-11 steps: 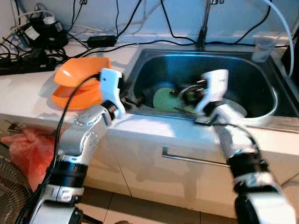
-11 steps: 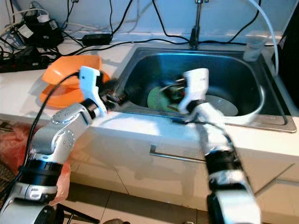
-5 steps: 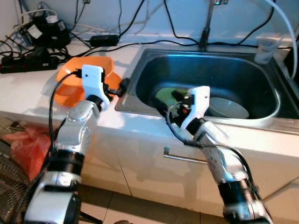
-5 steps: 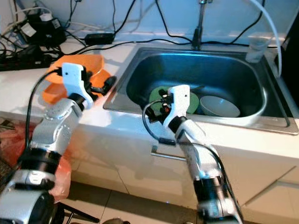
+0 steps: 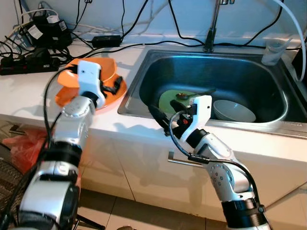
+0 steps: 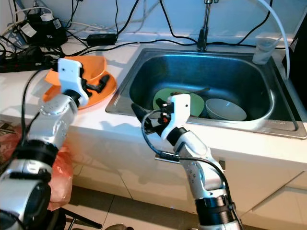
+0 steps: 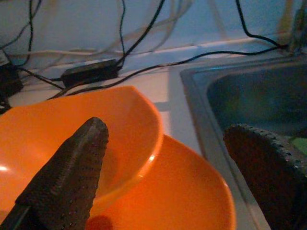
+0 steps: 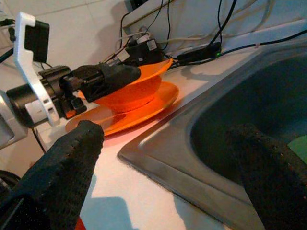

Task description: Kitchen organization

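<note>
My left claw (image 5: 115, 86) hangs spread wide over the orange plate (image 5: 112, 94), its two black fingers (image 7: 72, 177) well apart and gripping nothing; I cannot tell whether a fingertip grazes the plate's surface. Between and beyond those fingers sits the orange bowl (image 7: 96, 129), upright on the plate so its open mouth faces up, the plate's far rim just beside the sink's edge.

My right claw (image 5: 160, 117) is released too, fingers (image 8: 62, 167) set far apart, empty, hovering at the sink's front rim near its corner closest to the orange plate, pointing toward that plate.

Inside the sink lies a green plate (image 5: 168, 99) flat on the bottom, with a spoon (image 5: 194, 94) across it, the handle running away from the orange plate toward a pale bowl (image 5: 233, 111) that stands upright just beside the green plate. The white desk (image 5: 29, 96) carries the orange plate.
</note>
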`<state>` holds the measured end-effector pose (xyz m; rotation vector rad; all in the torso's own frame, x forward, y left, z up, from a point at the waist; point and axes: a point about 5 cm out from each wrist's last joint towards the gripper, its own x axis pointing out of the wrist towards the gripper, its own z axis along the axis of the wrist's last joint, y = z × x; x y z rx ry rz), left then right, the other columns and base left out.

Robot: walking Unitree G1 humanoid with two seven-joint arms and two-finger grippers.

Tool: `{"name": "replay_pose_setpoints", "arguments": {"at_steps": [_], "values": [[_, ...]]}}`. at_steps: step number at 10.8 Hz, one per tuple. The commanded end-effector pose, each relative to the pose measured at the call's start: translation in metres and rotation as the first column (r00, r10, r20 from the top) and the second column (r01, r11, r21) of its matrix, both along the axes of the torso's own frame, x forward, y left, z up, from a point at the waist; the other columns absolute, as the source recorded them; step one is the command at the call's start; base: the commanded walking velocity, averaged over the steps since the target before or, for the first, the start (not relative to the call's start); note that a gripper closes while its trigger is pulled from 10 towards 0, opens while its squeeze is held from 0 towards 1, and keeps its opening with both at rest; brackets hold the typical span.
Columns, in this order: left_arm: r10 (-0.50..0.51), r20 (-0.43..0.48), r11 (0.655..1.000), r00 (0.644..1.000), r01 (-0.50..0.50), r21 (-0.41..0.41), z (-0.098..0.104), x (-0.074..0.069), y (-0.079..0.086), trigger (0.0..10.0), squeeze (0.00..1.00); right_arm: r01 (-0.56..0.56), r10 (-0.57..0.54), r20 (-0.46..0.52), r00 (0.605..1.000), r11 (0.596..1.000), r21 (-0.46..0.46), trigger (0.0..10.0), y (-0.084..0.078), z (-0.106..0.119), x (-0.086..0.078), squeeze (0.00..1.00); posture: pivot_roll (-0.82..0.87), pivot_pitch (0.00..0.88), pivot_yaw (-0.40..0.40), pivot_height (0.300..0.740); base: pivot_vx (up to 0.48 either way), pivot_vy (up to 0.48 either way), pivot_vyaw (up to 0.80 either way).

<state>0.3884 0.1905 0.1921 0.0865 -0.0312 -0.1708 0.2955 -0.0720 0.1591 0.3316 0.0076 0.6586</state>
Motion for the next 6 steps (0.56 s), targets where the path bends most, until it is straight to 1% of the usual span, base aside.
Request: {"name": "replay_pose_setpoints", "arguments": {"at_steps": [1, 2, 3, 4, 5, 6], "values": [[0.046, 0.011, 0.999, 0.999, -0.046, 0.020, 0.007, 0.004, 0.011, 10.0, 0.00, -0.003, 0.003, -0.004, 1.000, 1.000, 0.011, 10.0, 0.002, 0.003, -0.003, 1.00, 0.06, 0.000, 0.106, 0.740, 0.000, 0.000, 0.00], [0.065, 0.000, 0.997, 0.998, -0.065, 0.034, 0.007, 0.005, 0.015, 10.0, 0.00, -0.002, 0.002, -0.006, 1.000, 1.000, 0.012, 10.0, 0.002, 0.004, -0.004, 1.00, 0.06, 0.000, 0.109, 0.740, 0.000, 0.000, 0.00], [0.084, -0.077, 0.994, 0.994, -0.078, 0.074, 0.001, 0.008, 0.027, 10.0, 0.00, 0.001, -0.001, -0.009, 1.000, 1.000, 0.019, 10.0, 0.002, 0.008, -0.008, 1.00, 0.06, 0.000, 0.118, 0.740, 0.000, 0.000, 0.00], [0.080, -0.110, 0.993, 0.991, -0.070, 0.093, 0.000, 0.009, 0.033, 10.0, 0.00, 0.003, -0.002, -0.012, 1.000, 1.000, 0.023, 10.0, 0.003, 0.009, -0.011, 1.00, 0.05, 0.000, 0.126, 0.740, 0.000, 0.000, 0.00], [0.086, -0.152, 0.988, 0.985, -0.065, 0.141, -0.004, 0.008, 0.040, 10.0, 0.00, 0.005, -0.004, -0.022, 1.000, 1.000, 0.027, 10.0, 0.002, 0.009, -0.015, 1.00, 0.05, 0.000, 0.131, 0.740, 0.000, 0.000, 0.00], [0.070, -0.176, 0.986, 0.982, -0.041, 0.164, -0.005, 0.008, 0.041, 10.0, 0.00, 0.008, -0.007, -0.030, 1.000, 1.000, 0.029, 10.0, 0.002, 0.008, -0.018, 0.99, 0.05, 0.000, 0.139, 0.740, 0.000, 0.000, 0.00]]}}
